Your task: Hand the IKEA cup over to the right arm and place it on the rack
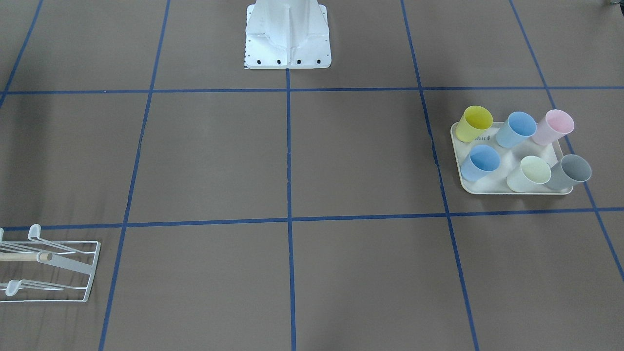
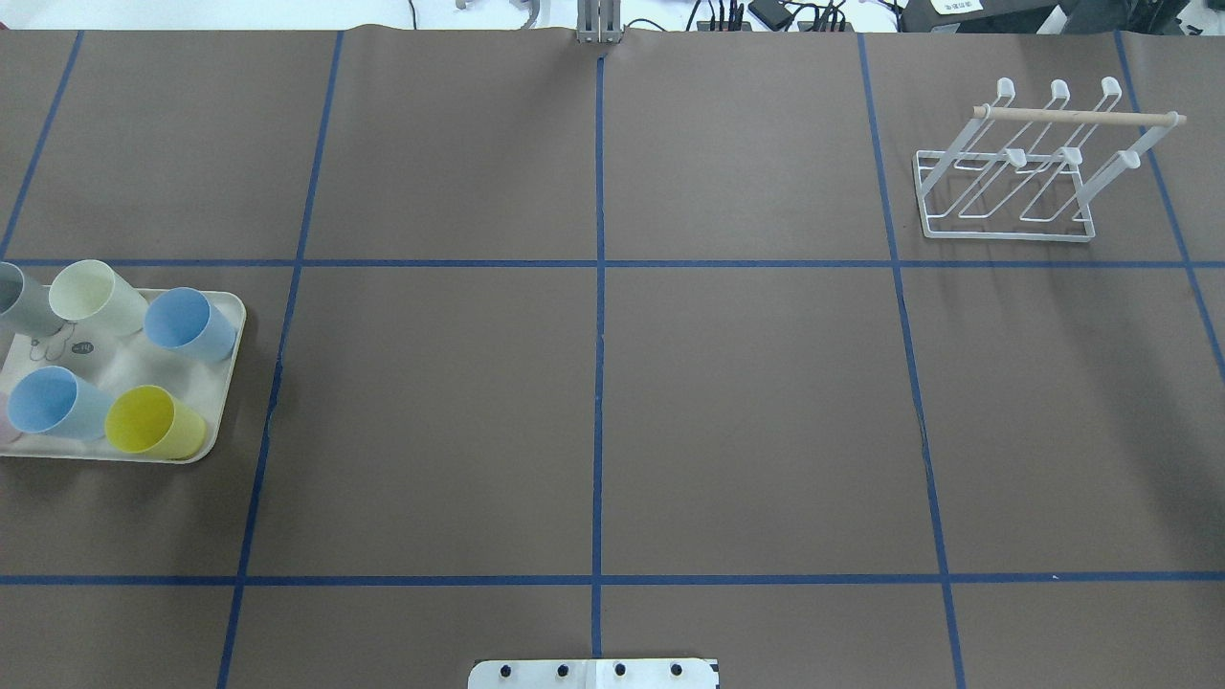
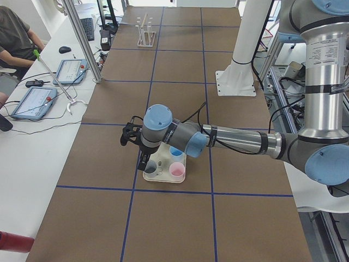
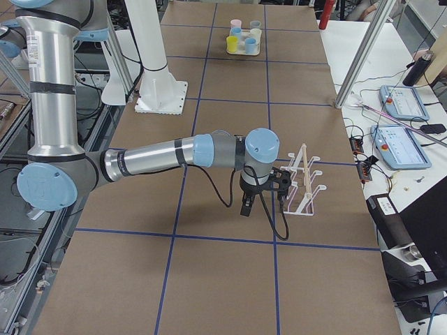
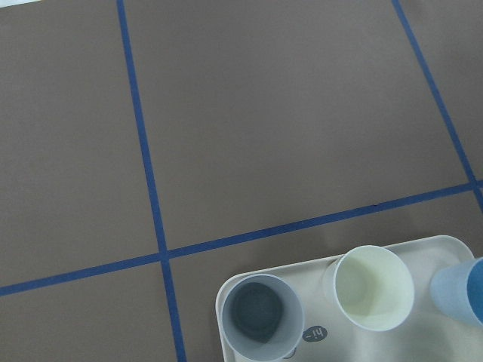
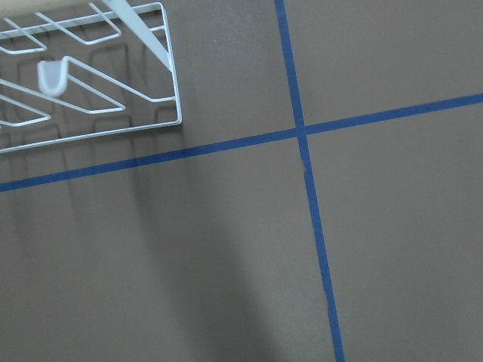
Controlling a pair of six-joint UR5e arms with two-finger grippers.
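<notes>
Black left gripper (image 3: 144, 162) points down over the cream cup tray (image 3: 163, 178). The right gripper (image 4: 246, 207) hangs beside the white wire rack (image 4: 302, 183). Both are open.

rack (image 1: 66, 265) cut off left, pink cup (image 2: 6, 421) cropped

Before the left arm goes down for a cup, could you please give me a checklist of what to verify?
1. All six cups upright on the tray, from the yellow cup to the grey cup: ok.
2. No cup on the rack: ok.
3. The left gripper over the tray's edge: ok, judging by the left side view.
4. The left gripper open: ok.
5. The right gripper open to receive: ok; it hangs beside the rack.
</notes>
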